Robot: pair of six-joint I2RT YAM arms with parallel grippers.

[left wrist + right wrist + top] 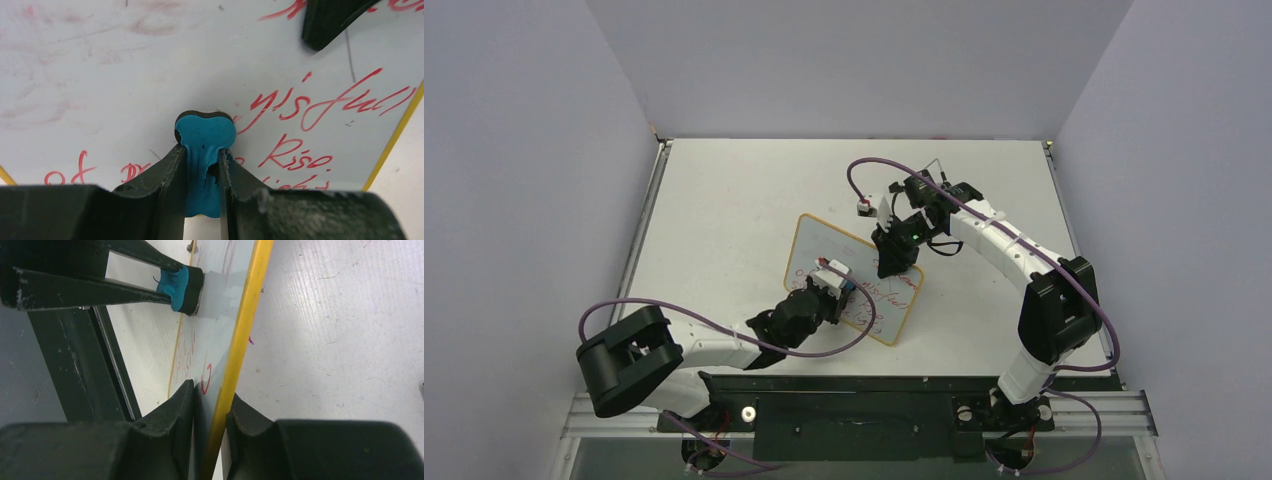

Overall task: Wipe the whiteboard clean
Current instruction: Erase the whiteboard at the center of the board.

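left claw (200,156) clamps eraser (205,131) on board (150,75); right claw (209,402) pinches board's edge
red writing (320,105) partly smeared, cut off, hard to read

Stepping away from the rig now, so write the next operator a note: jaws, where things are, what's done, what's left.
Left gripper: jaws shut on the blue eraser, its pad against the whiteboard face.
Right gripper: jaws shut on the whiteboard's framed edge, steadying it mid-table.
Done: one area wiped (upper left in the left wrist view), with only faint pink smears.
Left: red writing across the lower and right part.
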